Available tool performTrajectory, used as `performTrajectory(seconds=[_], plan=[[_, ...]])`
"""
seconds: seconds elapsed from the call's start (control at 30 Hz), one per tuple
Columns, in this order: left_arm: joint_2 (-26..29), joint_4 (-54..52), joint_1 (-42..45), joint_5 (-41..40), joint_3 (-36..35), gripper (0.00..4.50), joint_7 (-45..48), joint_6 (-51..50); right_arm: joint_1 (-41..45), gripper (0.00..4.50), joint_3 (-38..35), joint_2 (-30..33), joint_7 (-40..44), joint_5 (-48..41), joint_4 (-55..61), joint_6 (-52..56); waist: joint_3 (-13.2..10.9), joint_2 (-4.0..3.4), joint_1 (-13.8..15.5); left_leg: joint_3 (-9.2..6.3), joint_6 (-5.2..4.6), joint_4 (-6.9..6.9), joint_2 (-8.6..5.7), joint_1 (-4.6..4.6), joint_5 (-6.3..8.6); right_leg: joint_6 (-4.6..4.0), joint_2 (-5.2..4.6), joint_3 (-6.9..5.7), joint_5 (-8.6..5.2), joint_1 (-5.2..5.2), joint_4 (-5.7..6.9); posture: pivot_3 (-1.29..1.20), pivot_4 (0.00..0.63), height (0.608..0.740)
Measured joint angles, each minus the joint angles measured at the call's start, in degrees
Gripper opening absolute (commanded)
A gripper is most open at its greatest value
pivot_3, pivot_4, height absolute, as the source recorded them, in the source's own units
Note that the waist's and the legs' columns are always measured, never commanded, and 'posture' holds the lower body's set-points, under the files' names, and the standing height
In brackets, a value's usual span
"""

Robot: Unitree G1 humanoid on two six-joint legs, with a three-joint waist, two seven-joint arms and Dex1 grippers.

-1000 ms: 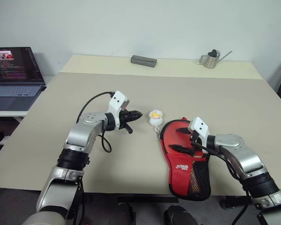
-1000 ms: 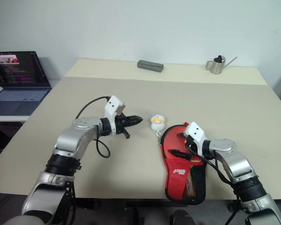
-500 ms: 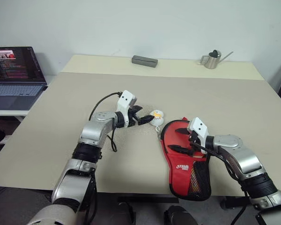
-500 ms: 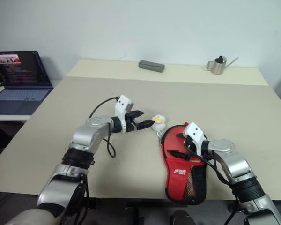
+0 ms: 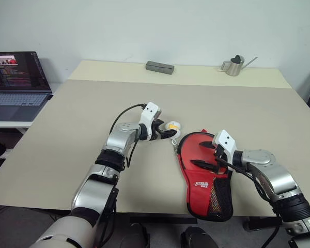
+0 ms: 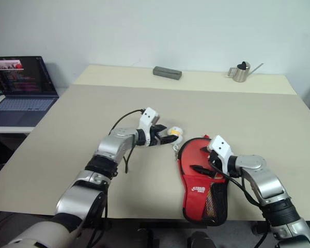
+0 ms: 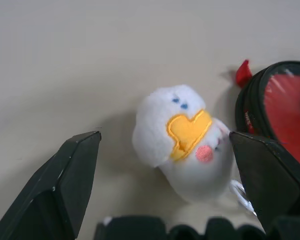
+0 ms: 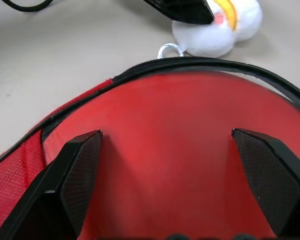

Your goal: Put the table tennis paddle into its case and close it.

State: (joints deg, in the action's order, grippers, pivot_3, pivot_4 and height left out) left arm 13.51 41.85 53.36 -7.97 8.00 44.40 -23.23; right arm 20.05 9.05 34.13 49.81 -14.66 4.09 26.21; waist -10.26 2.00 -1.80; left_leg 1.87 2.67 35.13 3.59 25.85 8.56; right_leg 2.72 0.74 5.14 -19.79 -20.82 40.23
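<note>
With both end effectors spread wide and empty, the left end effector [image 7: 165, 145] is poised astride the plush zipper charm [image 7: 182, 140] beside the case [image 5: 204, 170], so closing on it is judged next.

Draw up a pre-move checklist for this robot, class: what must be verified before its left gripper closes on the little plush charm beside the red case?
1. Left gripper open: ok, black fingers spread wide.
2. White plush duck charm with yellow beak between the fingers: ok.
3. Charm free of the fingers: ok, gap on the left, right finger close beside it.
4. Right gripper open: ok, hovering over the red fabric paddle case with black trim.
5. Case zipped shut: cannot tell.
6. Paddle inside: cannot tell.
</note>
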Motion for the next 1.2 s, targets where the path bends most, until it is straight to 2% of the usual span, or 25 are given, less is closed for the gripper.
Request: performTrajectory(seconds=[0.2, 0.47, 0.63, 0.9, 1.2], plan=[[-2.6, 3.9, 2.2, 1.3, 0.1, 4.47, 0.2, 2.2, -1.4, 4.5, -0.7, 0.0, -1.2, 0.0, 2.3, 0.5, 0.0, 0.0, -0.1, 0.01, 0.0, -0.01, 0.0, 0.0, 0.0, 0.0, 0.01, 0.01, 0.0, 0.0, -0.01, 0.0, 0.15, 0.74], [-2.8, 5.6, 2.2, 2.3, 0.1, 4.47, 1.3, 2.4, -2.6, 4.5, -0.8, -2.6, -1.3, -1.3, 5.2, 1.1, 0.0, 0.0, 0.0, 0.0, 0.0, -0.01, 0.0, 0.0, 0.0, 0.0, 0.01, -0.01, 0.0, 0.01, -0.01, 0.0, 0.15, 0.74], [-3.2, 5.8, 2.2, 2.6, 0.1, 4.47, 1.4, 2.5, -1.2, 4.5, 1.3, -4.0, -1.3, 0.4, -0.2, -1.2, 0.0, 0.0, -0.1, -0.01, 0.0, 0.0, 0.01, -0.13, 0.0, 0.0, 0.01, -0.02, 0.0, 0.14, -0.01, 0.0, 0.15, 0.74], [-3.6, 5.8, 2.2, 2.7, 0.1, 4.47, 1.5, 2.4, 0.7, 4.5, 1.5, -4.2, -0.7, 0.7, -8.5, -6.9, 0.0, 0.02, -0.1, -0.02, 0.01, -0.05, 0.0, -1.0, 0.01, 0.16, -0.01, -0.05, -0.08, 1.09, -0.2, 0.0, 0.15, 0.74], [-3.1, 5.8, 2.1, 3.0, 0.1, 4.47, 1.5, 1.7, -0.3, 4.5, 1.7, -5.0, 0.2, 0.7, -11.6, -11.0, 0.3, 0.16, -0.1, -0.04, 0.01, -0.05, 0.02, -1.07, 0.01, 0.18, -0.01, -0.07, -0.06, 1.2, -0.26, 0.0, 0.15, 0.74]])
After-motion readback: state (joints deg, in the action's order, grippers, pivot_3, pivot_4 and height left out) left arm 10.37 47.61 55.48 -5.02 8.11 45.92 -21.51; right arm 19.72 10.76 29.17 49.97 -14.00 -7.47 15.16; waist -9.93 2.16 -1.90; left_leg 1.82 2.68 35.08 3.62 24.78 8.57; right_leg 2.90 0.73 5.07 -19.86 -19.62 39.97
